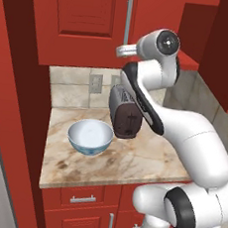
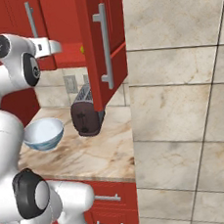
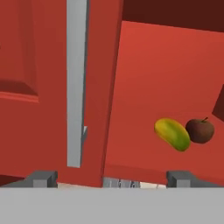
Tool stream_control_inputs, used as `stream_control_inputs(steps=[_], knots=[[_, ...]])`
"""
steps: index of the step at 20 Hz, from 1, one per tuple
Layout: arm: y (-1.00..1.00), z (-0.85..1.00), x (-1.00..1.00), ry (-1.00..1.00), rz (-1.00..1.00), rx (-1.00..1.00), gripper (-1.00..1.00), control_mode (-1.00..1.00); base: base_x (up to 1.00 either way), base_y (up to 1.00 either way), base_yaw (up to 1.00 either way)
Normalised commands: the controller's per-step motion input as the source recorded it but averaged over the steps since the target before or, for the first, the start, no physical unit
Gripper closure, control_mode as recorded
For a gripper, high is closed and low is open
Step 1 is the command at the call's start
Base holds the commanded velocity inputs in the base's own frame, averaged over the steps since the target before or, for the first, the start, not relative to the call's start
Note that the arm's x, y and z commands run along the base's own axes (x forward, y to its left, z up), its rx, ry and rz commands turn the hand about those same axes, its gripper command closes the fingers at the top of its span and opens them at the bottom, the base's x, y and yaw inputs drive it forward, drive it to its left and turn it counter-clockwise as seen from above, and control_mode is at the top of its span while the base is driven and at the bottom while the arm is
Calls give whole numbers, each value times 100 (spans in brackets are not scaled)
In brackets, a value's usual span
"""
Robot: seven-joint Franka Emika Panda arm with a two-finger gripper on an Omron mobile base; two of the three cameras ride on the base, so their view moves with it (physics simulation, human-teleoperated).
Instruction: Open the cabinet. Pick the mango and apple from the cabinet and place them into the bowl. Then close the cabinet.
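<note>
Large red wall cabinet (image 2: 104, 46) with panelled doors and long silver bar handles: right door swung open toward the camera in the right base view, left door (image 1: 81, 18) shut. Marbled beige desk (image 1: 131, 162) below carries a wide glossy pale-blue bowl (image 1: 89, 136), whitish inside, just beside a dark toaster (image 1: 126, 112).

White arm reaches up from the base, elbow bent over the desk, hand raised to the height of the cabinet's bottom shelf, at the edge of the shut door. Pincer (image 3: 111, 178) spread wide, nothing between its tips.

In the hand view the small yellow-green oval mango (image 3: 172, 134) lies on the red shelf inside, ahead of the pincer and off to the right side of that view; its long axis runs slantwise across the view. The small dark red-brown apple (image 3: 200, 130) with stem sits touching or nearly touching the mango's far side.

Judgement: door step done; next the hand must shift rightward in its own view toward the mango, the nearer fruit.
</note>
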Motion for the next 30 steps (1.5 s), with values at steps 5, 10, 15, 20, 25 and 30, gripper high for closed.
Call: stream_control_inputs(steps=[5,10,15,20,25,30], knots=[[32,9,22,6,1,0,-100,-100,0,0,0],[28,2,29,5,0,0,-100,-100,0,0,0],[23,0,38,4,0,0,-100,-100,0,0,0],[14,0,41,1,0,0,-100,-100,0,0,0],[6,0,32,0,0,0,-100,-100,0,0,0],[0,-1,23,0,0,0,-100,-100,0,0,0]])
